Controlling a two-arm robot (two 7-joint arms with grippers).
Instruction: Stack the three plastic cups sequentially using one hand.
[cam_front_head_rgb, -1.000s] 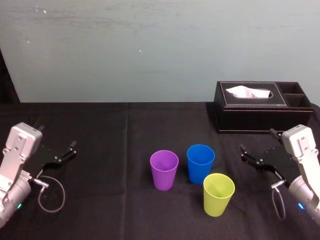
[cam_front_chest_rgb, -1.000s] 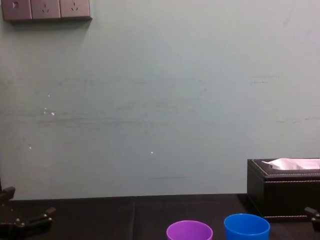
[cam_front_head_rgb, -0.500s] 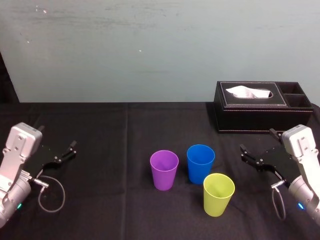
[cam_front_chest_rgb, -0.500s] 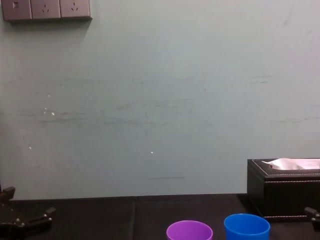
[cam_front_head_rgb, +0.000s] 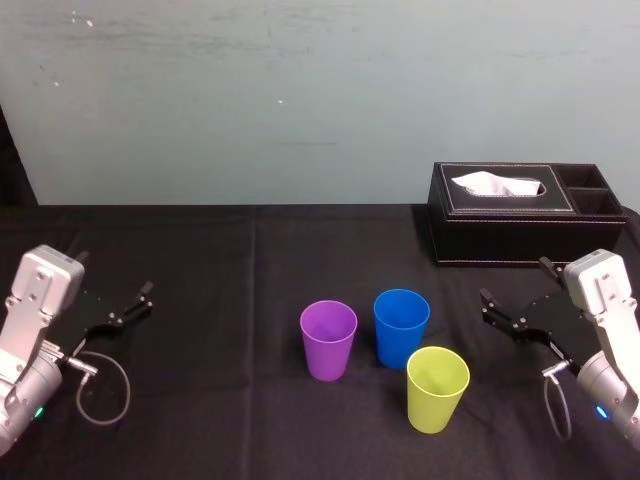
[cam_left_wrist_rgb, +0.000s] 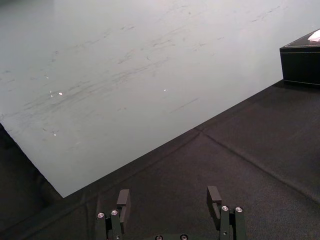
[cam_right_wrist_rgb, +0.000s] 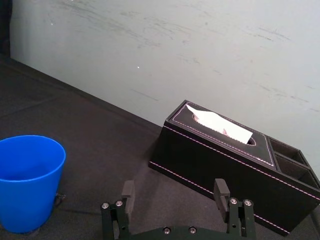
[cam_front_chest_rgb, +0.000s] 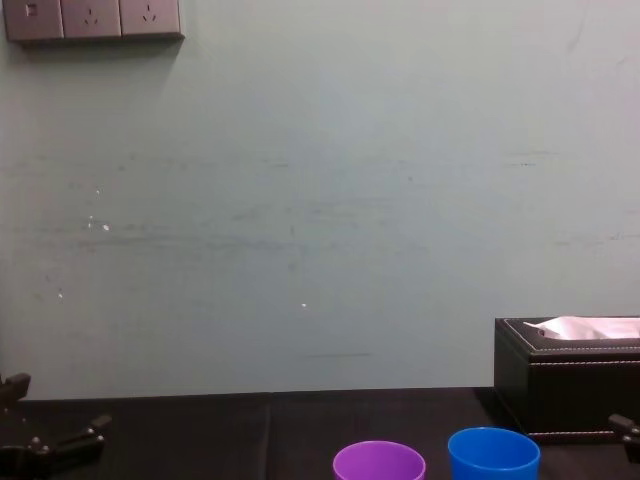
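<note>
Jaws of both grippers stand apart, holding nothing. Head view: left gripper (cam_front_head_rgb: 115, 272) at the table's (cam_front_head_rgb: 200, 250) left side, right gripper (cam_front_head_rgb: 515, 280) at its right, near the box (cam_front_head_rgb: 510, 215); between them the purple cup (cam_front_head_rgb: 328, 340), blue cup (cam_front_head_rgb: 401, 328) and green cup (cam_front_head_rgb: 437, 389) stand upright, close together, unstacked. Right wrist view: blue cup apart from the box. Chest view: purple and blue rims side by side.

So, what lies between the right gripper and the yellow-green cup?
Nothing: bare black tablecloth from right gripper to yellow-green cup, in the head view.
</note>
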